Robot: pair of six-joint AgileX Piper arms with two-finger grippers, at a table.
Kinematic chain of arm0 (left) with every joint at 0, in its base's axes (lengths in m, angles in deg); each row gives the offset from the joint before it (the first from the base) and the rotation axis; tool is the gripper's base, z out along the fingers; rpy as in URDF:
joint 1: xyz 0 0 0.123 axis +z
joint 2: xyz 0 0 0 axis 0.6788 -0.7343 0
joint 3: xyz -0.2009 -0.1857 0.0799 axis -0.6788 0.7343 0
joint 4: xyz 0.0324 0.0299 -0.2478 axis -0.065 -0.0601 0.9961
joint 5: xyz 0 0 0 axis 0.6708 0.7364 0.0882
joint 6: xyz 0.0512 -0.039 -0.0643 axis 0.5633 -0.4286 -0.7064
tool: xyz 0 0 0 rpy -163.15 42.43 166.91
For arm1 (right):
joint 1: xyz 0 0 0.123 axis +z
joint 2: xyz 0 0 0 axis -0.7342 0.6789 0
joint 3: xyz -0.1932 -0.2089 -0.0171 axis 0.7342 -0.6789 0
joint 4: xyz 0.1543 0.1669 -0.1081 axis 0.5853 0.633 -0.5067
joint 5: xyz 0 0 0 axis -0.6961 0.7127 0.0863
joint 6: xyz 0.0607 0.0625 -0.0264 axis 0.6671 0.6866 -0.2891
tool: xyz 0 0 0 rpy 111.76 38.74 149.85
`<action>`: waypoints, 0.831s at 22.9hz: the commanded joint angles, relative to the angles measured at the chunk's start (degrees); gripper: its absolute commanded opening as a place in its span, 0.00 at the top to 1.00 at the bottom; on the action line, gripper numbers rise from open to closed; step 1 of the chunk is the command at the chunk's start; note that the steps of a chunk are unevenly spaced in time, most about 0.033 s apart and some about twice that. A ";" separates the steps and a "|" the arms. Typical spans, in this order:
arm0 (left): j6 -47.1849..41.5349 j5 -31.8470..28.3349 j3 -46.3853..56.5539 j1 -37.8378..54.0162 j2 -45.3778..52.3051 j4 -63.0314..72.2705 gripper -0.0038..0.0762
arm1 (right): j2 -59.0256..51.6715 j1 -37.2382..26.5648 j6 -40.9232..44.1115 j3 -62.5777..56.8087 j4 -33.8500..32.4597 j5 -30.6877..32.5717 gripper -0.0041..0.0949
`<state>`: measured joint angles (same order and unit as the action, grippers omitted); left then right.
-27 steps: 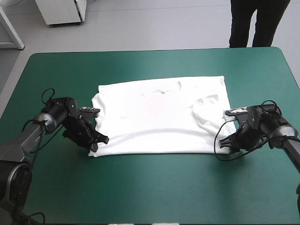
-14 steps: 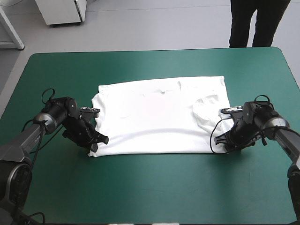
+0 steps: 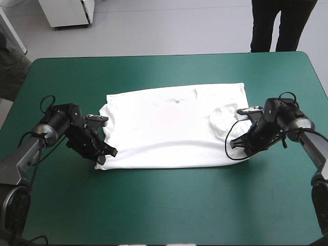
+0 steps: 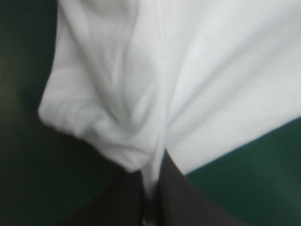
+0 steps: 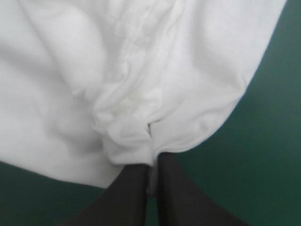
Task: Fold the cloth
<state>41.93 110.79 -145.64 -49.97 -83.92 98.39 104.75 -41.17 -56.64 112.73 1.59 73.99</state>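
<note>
Lighting: bright, even, from overhead. Shadows: soft and narrow, under both arms and along the T-shirt's (image 3: 169, 128) near edge. Glare: T-shirt centre washed out, folds faint; pale sheen on the teal-green cover (image 3: 154, 72), upper middle. Wrist views: cover dim, creases shaded grey.

Black, grey-linked arms (image 3: 56, 123) carry curved black fingers (image 4: 188, 202)
</note>
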 commanded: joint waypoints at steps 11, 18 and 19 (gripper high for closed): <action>-3.62 7.42 -8.35 -0.08 22.82 1.12 0.92 | -21.67 -0.21 3.89 6.79 -4.79 7.61 0.97; -3.78 7.42 -8.71 -0.08 25.45 1.12 0.92 | -23.19 -0.21 3.89 7.69 -5.07 4.86 0.97; -3.78 7.42 -8.94 -0.08 25.33 1.01 0.92 | -23.09 -0.21 3.89 8.32 -5.16 3.58 0.97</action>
<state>38.72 116.02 -152.24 -49.97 -59.87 98.32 83.20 -41.17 -52.87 118.04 -2.66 81.97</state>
